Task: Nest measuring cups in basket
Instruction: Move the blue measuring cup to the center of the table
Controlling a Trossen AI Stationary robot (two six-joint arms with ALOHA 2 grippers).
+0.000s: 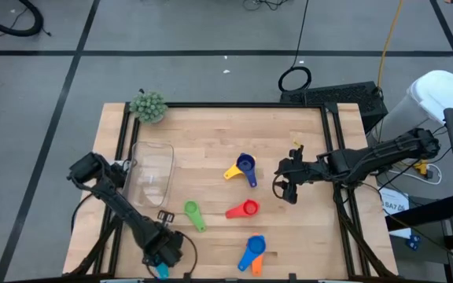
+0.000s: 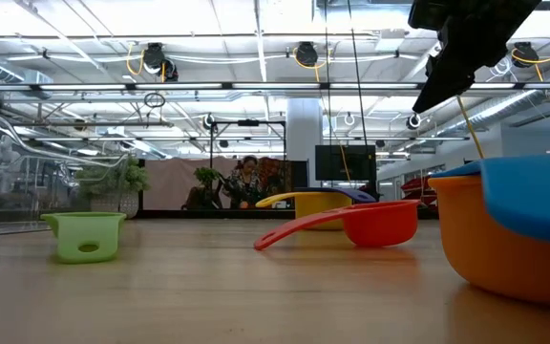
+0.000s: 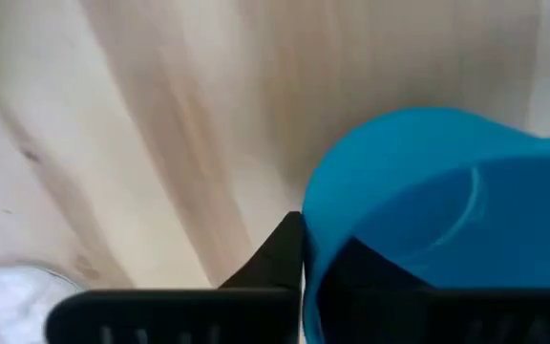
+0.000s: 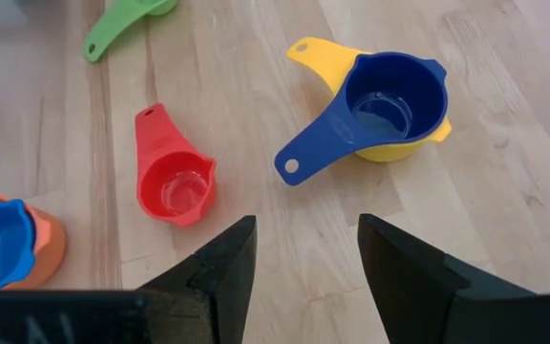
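The left gripper (image 1: 161, 263) held a light blue cup (image 3: 447, 229) at the table's near edge; next it likely needed carrying to the empty basket (image 1: 154, 174) (right gripper (image 4: 304, 277) hung open above the dark blue cup (image 4: 380, 105))

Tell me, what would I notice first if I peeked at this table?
Probably the bright measuring cups scattered on the wooden table: a dark blue cup sitting inside a yellow cup mid-table, a red cup and green cup nearer the front. At the front-left edge, the left end effector grips a lighter blue cup, and a green potted plant sits at the back-left corner.
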